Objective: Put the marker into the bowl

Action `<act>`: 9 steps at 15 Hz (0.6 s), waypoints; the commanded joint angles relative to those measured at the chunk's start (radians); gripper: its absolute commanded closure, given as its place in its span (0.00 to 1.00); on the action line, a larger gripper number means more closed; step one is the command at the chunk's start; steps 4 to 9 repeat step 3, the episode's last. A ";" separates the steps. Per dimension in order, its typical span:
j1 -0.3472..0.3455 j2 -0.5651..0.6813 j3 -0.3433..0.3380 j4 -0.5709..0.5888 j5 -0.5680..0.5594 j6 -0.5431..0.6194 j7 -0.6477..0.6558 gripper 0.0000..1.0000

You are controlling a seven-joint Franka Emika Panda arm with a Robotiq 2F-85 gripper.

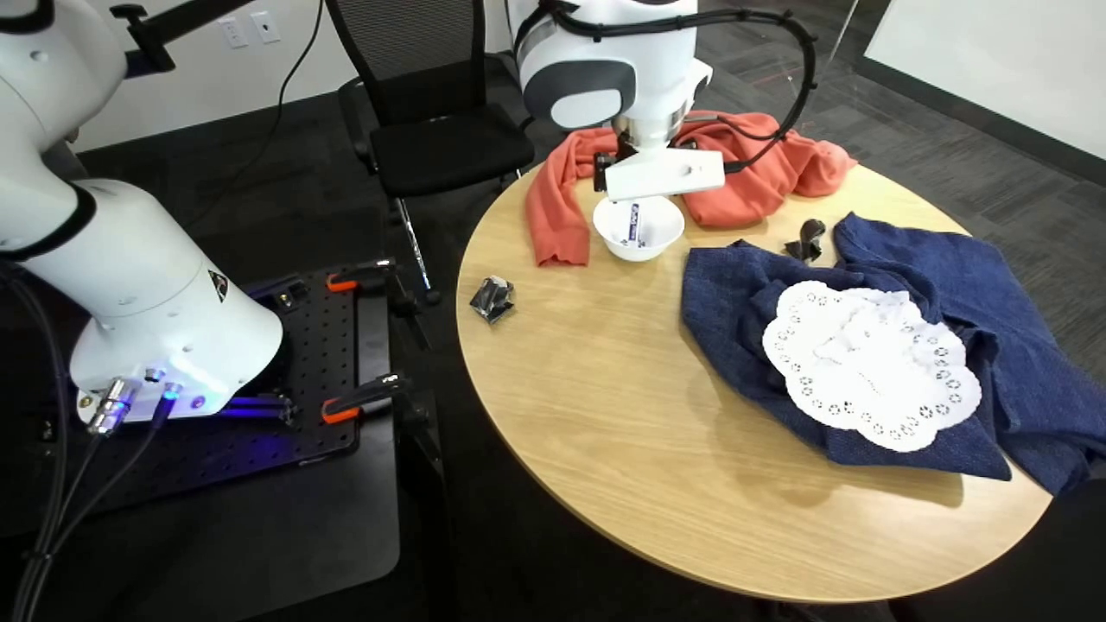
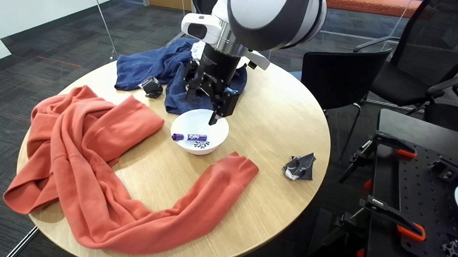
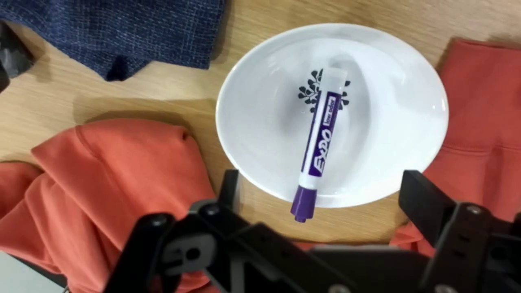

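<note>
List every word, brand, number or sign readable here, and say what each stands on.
"EXPO": on the marker, white on purple.
"low odor": also on the marker, in smaller letters.
Print on the gripper: too small to read.
Print on a clamp: too small to read.
Sticker on the robot base: too small to read.

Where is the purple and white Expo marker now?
The marker lies in the round white bowl; in the wrist view its purple end overlaps the lower rim, with orange-red cloth left and right.
</note>
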 commanded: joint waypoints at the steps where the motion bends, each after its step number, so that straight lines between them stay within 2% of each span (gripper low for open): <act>1: -0.002 0.002 0.001 0.002 -0.011 -0.001 0.009 0.00; 9: 0.000 0.006 0.000 0.003 -0.012 -0.001 0.011 0.00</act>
